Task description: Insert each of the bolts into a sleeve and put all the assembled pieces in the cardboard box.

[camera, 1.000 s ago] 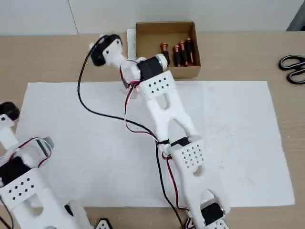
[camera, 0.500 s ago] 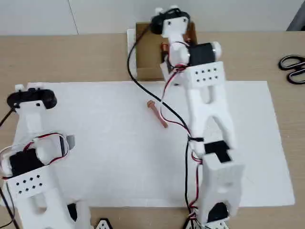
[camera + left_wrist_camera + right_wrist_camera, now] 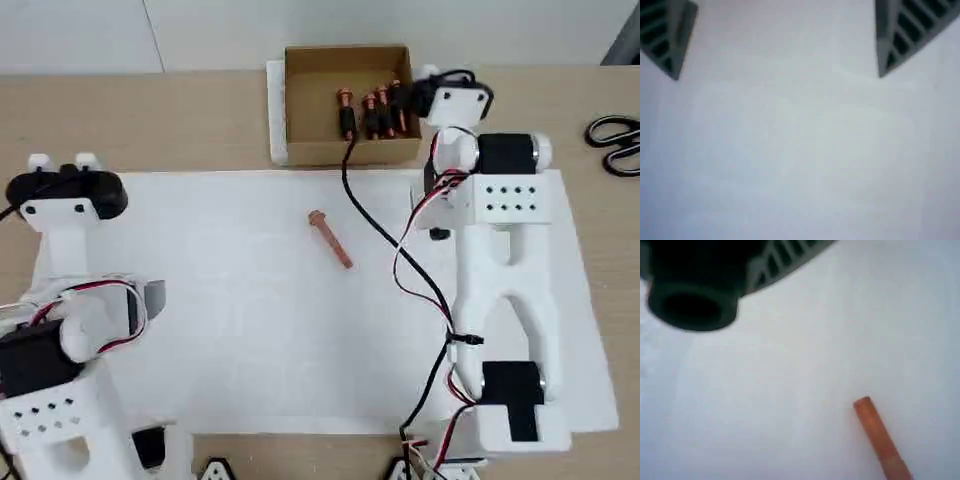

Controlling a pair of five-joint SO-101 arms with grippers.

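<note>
A copper bolt (image 3: 330,238) lies loose on the white paper (image 3: 250,330), just below the cardboard box (image 3: 305,110). Several assembled bolt-and-sleeve pieces (image 3: 375,112) lie in the box. My right gripper (image 3: 700,285) is shut on a black sleeve (image 3: 692,307) and hangs over the paper, with the bolt (image 3: 882,437) a short way off. In the high view the sleeve (image 3: 438,234) peeks out under the right arm, right of the bolt. My left gripper (image 3: 780,50) is open over bare paper at the left (image 3: 62,165), with nothing between its fingers.
Black scissors (image 3: 615,145) lie on the wooden table at the far right. Red and black cables (image 3: 400,250) trail from the right arm across the paper near the bolt. The paper's lower middle is bare.
The right arm has swung from left of the box, over it, to the paper's right side, uncovering the bolt. The left arm has pushed farther up the left side.
</note>
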